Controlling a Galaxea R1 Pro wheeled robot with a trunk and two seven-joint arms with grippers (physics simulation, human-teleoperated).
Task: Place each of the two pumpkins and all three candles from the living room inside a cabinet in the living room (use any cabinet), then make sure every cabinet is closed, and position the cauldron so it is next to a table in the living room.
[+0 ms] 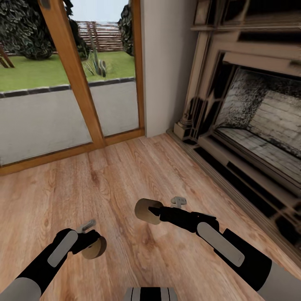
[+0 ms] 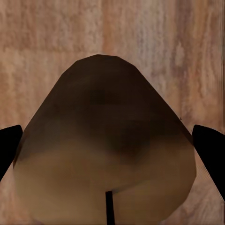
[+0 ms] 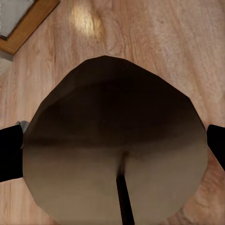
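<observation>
Each hand carries a beige-tan candle above the wooden floor. My left gripper is shut on one candle, which looms large in the left wrist view as a candle with its dark wick toward the camera, black fingertips on either side. My right gripper is shut on a second candle, seen close as a candle between dark fingers. The pumpkins, cabinet, cauldron and table are out of view.
An ornate stone fireplace runs along the right. A wood-framed glass door to the garden stands ahead left, beside a white wall corner. Wooden floor lies open between them.
</observation>
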